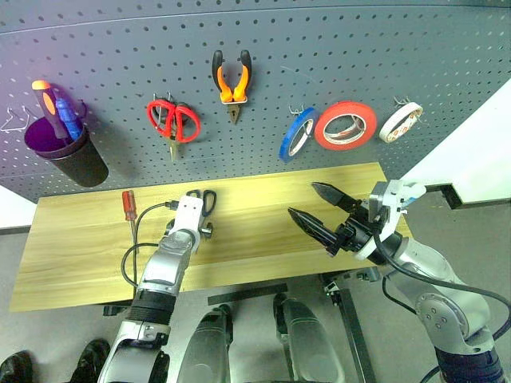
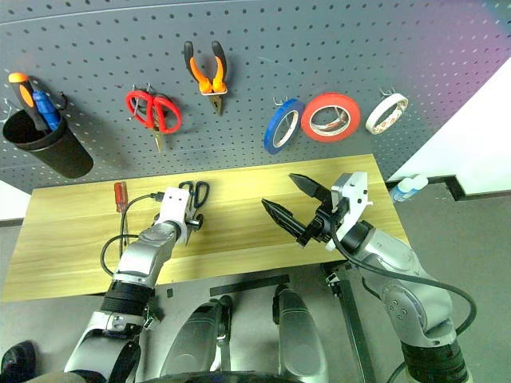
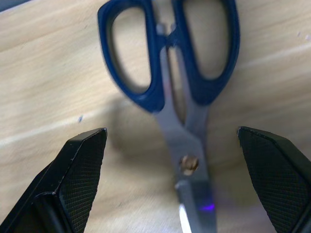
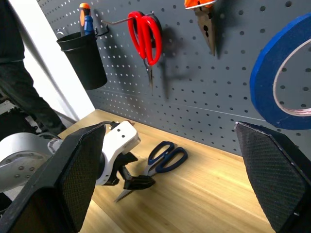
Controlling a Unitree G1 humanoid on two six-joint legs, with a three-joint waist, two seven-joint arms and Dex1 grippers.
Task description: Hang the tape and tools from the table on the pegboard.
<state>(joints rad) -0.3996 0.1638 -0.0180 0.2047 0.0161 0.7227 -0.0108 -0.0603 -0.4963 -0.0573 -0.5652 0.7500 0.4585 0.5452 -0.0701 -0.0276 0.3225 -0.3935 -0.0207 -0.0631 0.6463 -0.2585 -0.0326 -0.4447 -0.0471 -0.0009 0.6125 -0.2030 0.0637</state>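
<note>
The dark-handled scissors (image 1: 207, 198) lie on the wooden table (image 1: 80, 255), handles toward the pegboard (image 1: 319, 48). My left gripper (image 3: 170, 132) hovers open just over them, one finger on each side of the blades (image 3: 187, 141); the right wrist view shows it (image 4: 132, 182) above the blade tips. The red-handled screwdriver (image 1: 128, 207) lies on the table to its left. On the pegboard hang the blue tape (image 1: 297, 133) and the orange-and-black pliers (image 1: 231, 80). My right gripper (image 1: 303, 199) is raised over the table's right part, open and empty.
Red scissors (image 1: 173, 120), a red roll (image 1: 345, 125) and a white roll (image 1: 401, 122) also hang on the board. A black cup (image 1: 68, 152) at its left holds orange and blue screwdrivers. A person in dark clothes (image 4: 14, 73) stands beyond the table's left end.
</note>
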